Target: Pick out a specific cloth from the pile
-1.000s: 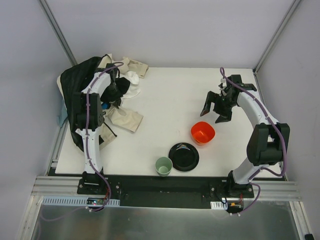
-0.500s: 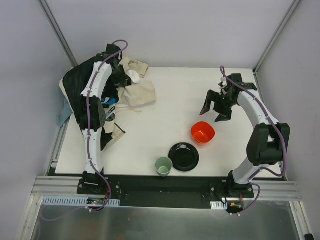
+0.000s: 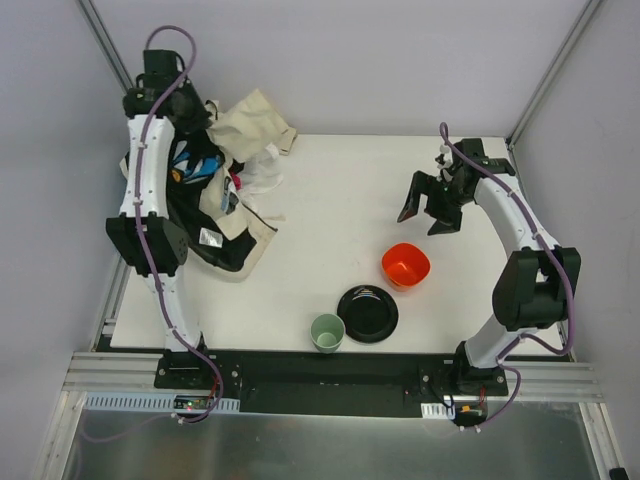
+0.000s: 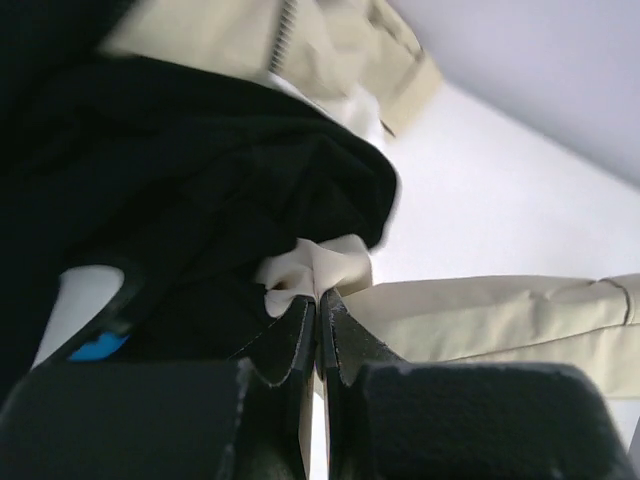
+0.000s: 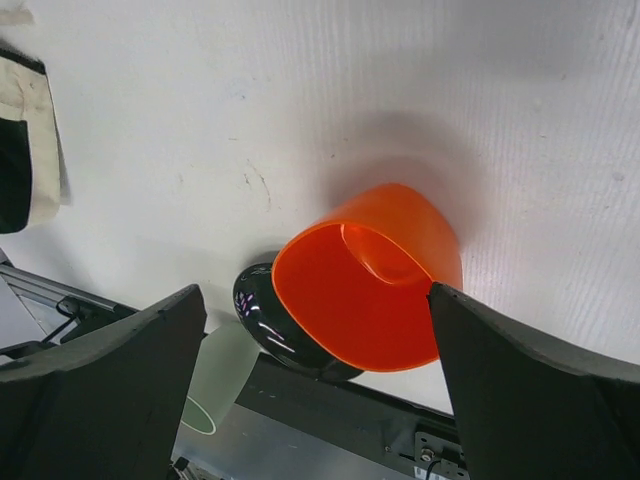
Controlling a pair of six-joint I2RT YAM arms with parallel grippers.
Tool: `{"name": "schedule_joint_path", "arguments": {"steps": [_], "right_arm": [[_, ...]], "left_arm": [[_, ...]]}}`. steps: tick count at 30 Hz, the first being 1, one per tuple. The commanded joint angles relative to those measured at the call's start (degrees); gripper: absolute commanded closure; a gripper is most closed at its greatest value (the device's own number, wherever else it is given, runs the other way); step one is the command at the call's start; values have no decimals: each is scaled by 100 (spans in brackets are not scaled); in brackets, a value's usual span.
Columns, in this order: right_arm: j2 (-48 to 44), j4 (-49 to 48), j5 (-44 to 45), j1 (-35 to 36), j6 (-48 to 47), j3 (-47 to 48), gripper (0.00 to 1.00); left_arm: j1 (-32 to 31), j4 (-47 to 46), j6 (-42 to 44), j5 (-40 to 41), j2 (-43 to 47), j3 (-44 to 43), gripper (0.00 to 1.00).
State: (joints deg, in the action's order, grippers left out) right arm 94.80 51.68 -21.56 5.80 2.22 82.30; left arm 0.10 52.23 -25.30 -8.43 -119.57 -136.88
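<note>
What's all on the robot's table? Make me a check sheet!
Surface: white table, no spills seen.
Job's things: pile at the far left corner, partly lifted; orange-red cloth not seen.
Clutter: orange bowl, black plate, green cup.
Grippers: left gripper jaws shut on cream fabric; right gripper open, holding nothing.
Cables: purple cable along each arm.
Surroundings: grey walls, metal frame.

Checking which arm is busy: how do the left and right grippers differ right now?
The left gripper is shut, pinching a fold of cream fabric; the right gripper is open and holds nothing. The left gripper is at the far-left corner over the pile; the right gripper hangs above the table, just beyond the orange bowl. Both are black and two-fingered.
</note>
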Motion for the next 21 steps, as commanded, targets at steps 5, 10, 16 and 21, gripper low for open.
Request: {"name": "schedule_joint_path", "arguments": {"steps": [5,10,16,21], "right_arm": [[284,246,-111,360,-46,769,4],[503,263,-146,623,33,1182,4],[1048,421,-243,1080,121,2121,4],[1531,615,-305,1493,279,2957,4]], "left_arm": [[1158,-644,-133,1193,1321,661,100],[1765,-565,-221,1318,1656,1672,100],[2126,-433,-107,1352,1621,2674,100],[2293,-380,-28,1265,1358,3114,99]]}}
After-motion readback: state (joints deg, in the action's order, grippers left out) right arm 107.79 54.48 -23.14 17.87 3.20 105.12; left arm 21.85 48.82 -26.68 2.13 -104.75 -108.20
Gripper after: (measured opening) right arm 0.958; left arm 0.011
